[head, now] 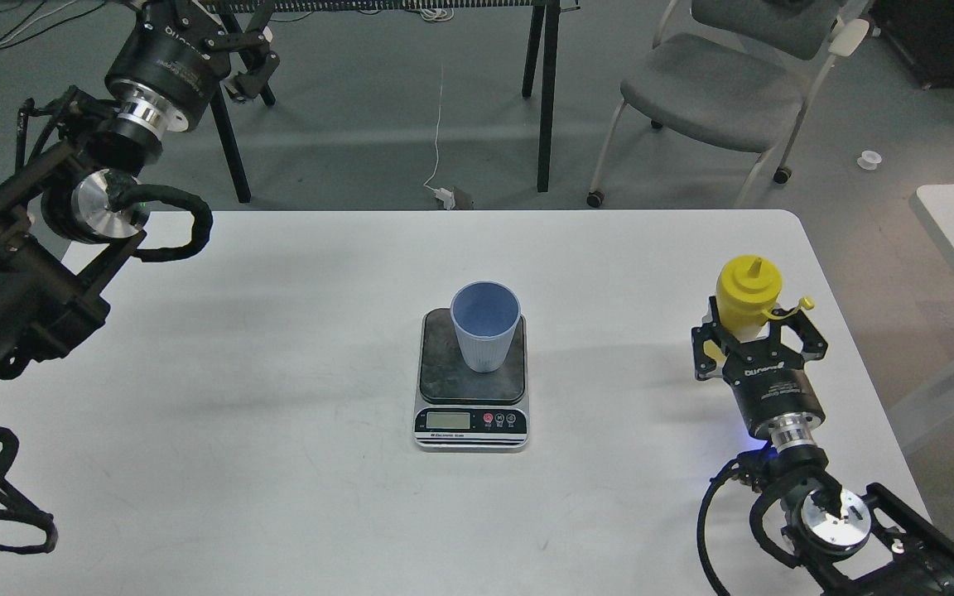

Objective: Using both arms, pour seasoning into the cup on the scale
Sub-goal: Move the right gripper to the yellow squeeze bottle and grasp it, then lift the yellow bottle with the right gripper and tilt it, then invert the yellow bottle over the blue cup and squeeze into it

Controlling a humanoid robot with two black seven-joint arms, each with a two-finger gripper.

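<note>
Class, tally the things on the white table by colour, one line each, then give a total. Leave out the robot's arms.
Yellow: 1, the seasoning bottle, with the right claw around it
Light blue: 1, the cup, standing on the scale
Dark and silver: 1, the scale
Total: 3

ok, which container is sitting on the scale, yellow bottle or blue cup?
The light blue ribbed plastic cup, upright on the dark-plated kitchen scale. The yellow plastic squeeze bottle stands far right, between the right gripper's fingers.
</note>
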